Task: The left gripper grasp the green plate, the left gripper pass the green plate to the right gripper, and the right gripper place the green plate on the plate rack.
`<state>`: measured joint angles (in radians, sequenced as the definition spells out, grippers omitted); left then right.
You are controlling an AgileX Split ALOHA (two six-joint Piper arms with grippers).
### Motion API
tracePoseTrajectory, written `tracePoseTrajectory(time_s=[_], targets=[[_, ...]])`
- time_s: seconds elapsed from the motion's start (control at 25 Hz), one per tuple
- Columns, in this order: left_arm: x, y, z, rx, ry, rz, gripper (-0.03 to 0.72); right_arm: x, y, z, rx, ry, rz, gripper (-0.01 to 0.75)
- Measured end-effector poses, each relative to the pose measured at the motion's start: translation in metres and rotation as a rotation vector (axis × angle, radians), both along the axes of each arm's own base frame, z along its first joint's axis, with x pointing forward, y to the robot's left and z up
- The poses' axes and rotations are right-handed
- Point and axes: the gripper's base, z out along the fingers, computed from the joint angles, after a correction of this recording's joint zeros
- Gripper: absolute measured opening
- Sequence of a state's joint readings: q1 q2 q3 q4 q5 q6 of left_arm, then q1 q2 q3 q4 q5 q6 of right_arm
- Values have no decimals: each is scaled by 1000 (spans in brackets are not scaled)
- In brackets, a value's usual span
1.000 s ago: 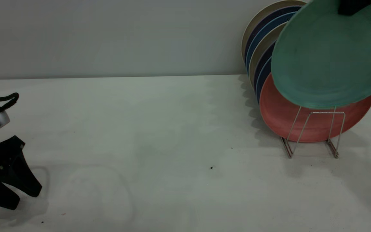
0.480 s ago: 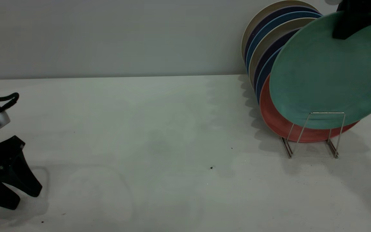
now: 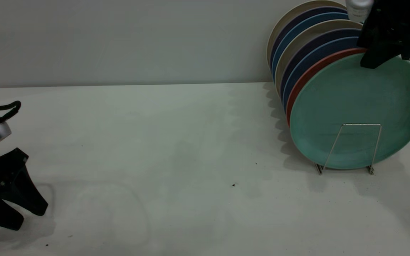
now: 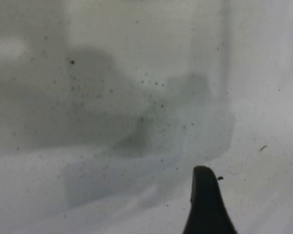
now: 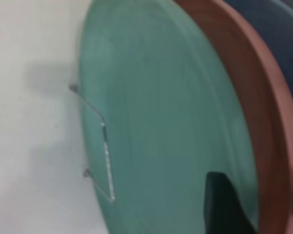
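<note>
The green plate (image 3: 358, 106) stands upright in the front slot of the plate rack (image 3: 359, 124), behind its front wire loop and against the salmon-pink plate (image 3: 306, 74). My right gripper (image 3: 390, 62) is at the plate's top rim, jaws spread, one finger in front of the green face. In the right wrist view the green plate (image 5: 161, 122) fills the middle, with the rack wire (image 5: 105, 146) in front and one of my fingers (image 5: 222, 204) over its face. My left gripper (image 3: 27, 218) is open and empty at the table's far left, low over the surface; one finger (image 4: 205, 209) shows in its wrist view.
Behind the pink plate (image 5: 268, 97) stand several blue, dark and beige plates (image 3: 297, 39) in the same rack, close to the grey back wall. The white table (image 3: 176, 142) has a few dark specks near its middle.
The green plate has come down from a tilted hold above the rack and now stands in the front slot. The right gripper came down with it. The left arm has not moved.
</note>
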<state>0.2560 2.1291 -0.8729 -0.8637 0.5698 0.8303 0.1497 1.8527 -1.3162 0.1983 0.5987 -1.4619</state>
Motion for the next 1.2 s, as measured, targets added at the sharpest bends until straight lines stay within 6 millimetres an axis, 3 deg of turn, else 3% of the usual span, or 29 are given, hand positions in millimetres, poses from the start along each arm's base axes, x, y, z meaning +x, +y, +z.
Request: tracePoseTrajectory(time_s=[0.2, 0.32, 0.44, 0.68, 0.92, 1.2], targets=[[2, 3, 3, 20, 4, -56, 509, -6, 1, 10, 79, 42, -97, 391], [11, 10, 18, 77, -6, -72, 509, -13, 1, 26, 155, 49, -206, 429], [26, 20, 49, 167, -63, -65, 509, -23, 0, 44, 262, 81, -373, 460], [40, 36, 139, 360, -221, -122, 509, -46, -5, 69, 528, 241, -938, 467], [10, 38, 199, 478, -210, -110, 509, -88, -27, 95, 373, 291, -1222, 467], [-50, 22, 270, 490, -240, -89, 509, -158, -43, 155, 450, 145, -1237, 467]])
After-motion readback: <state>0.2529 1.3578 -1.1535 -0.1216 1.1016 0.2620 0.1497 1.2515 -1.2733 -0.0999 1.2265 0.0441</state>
